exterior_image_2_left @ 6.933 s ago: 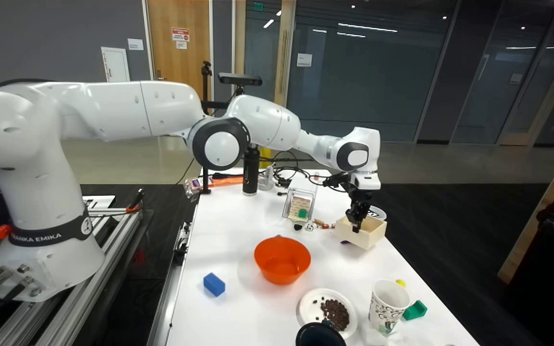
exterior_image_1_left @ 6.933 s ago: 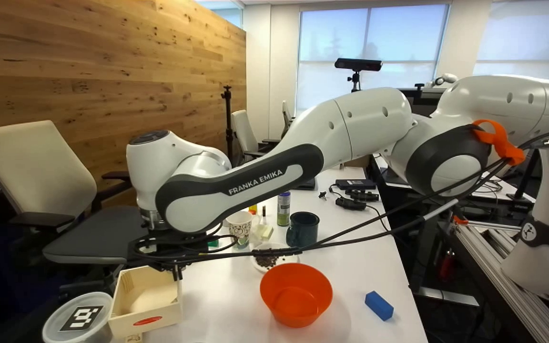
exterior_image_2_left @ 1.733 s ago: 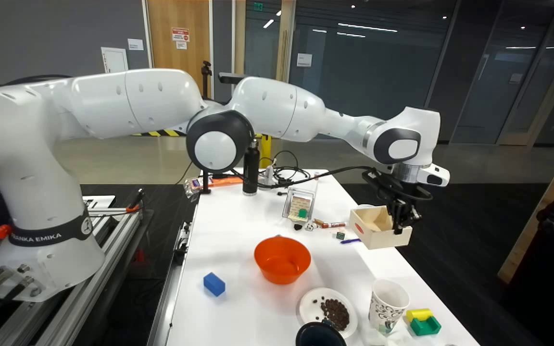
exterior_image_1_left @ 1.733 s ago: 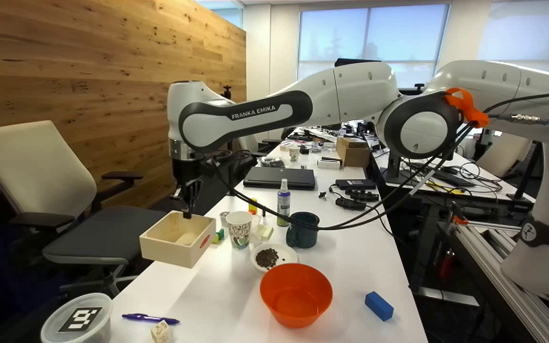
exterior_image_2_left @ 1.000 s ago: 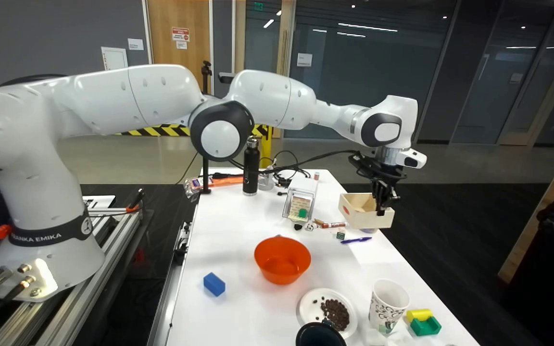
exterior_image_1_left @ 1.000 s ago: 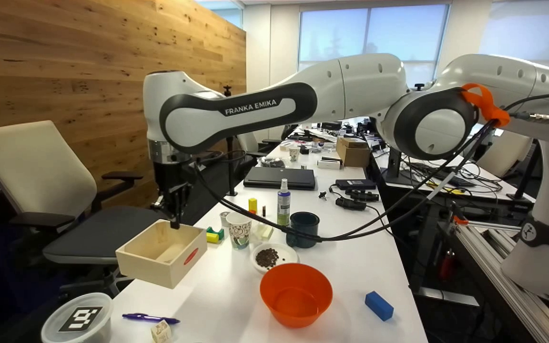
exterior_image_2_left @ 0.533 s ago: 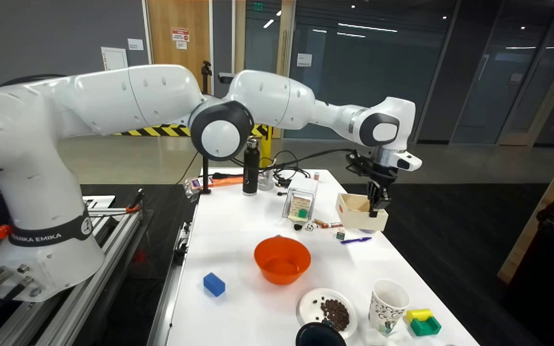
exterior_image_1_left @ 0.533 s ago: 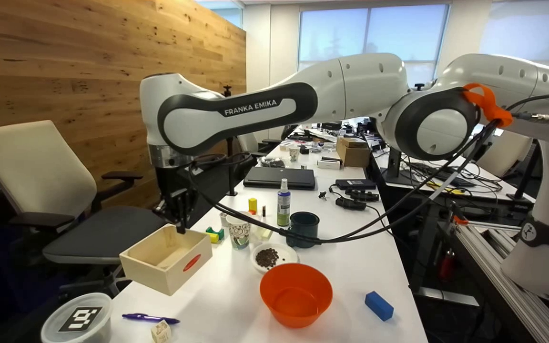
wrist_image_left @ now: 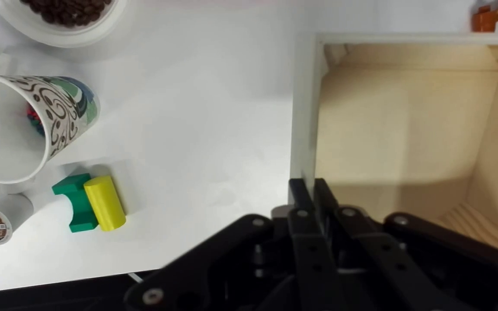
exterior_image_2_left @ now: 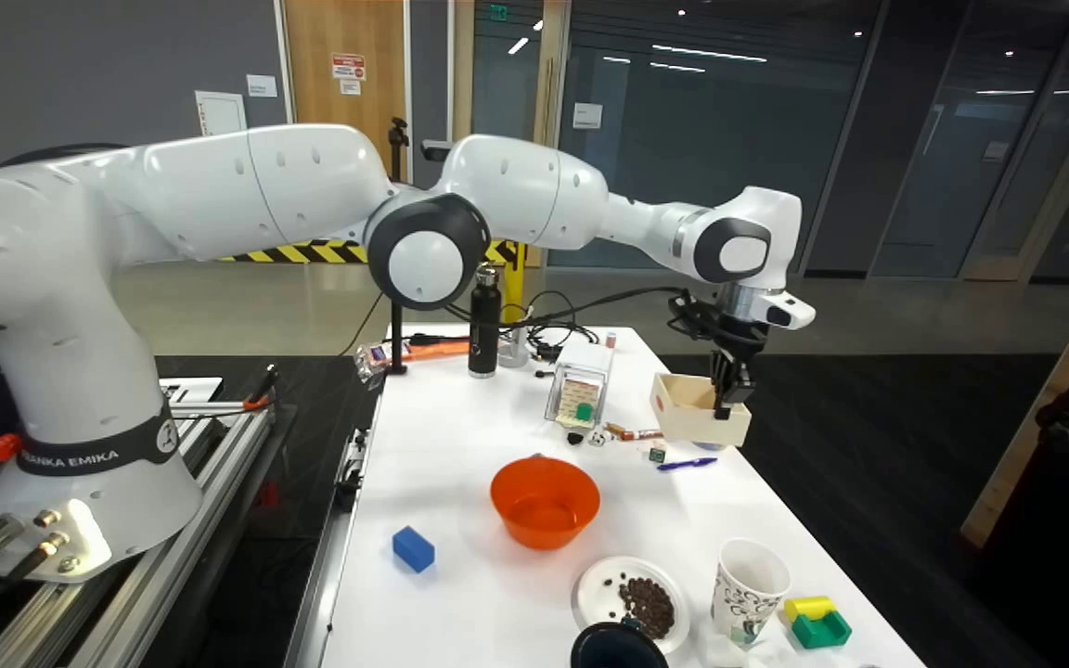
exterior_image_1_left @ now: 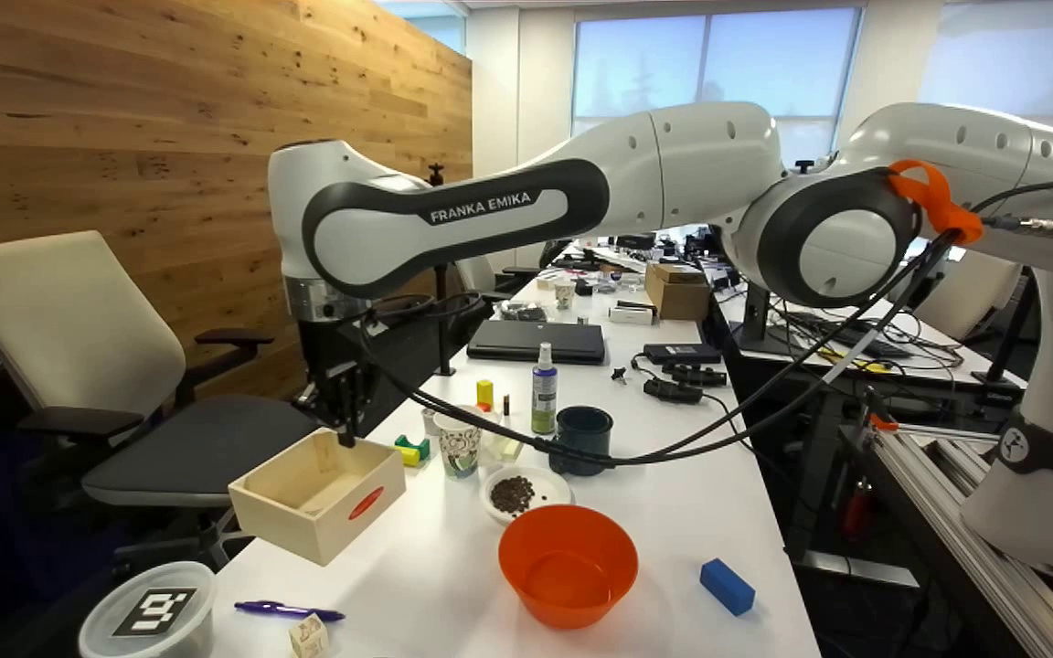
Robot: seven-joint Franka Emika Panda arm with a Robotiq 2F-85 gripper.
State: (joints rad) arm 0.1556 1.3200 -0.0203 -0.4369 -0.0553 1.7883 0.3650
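Observation:
A pale wooden box with a red oval on one side hangs tilted above the table near its edge, in both exterior views. My gripper points down and is shut on one wall of it. In the wrist view the fingertips of the gripper pinch the box's rim, one finger outside and one inside. Bare wood shows across the part of the box's floor in view. Beside it on the table lie a yellow cylinder and a green notched block.
Around the box stand a patterned paper cup, a plate of brown beans, an orange bowl and a dark mug. A lidded tub, purple pen and small cube lie below. A blue block sits farther right.
Since the oldest frames the box has risen off the table, uncovering the pen and cube, and the green and yellow blocks have shifted. Over the last half second, arm and box barely move.

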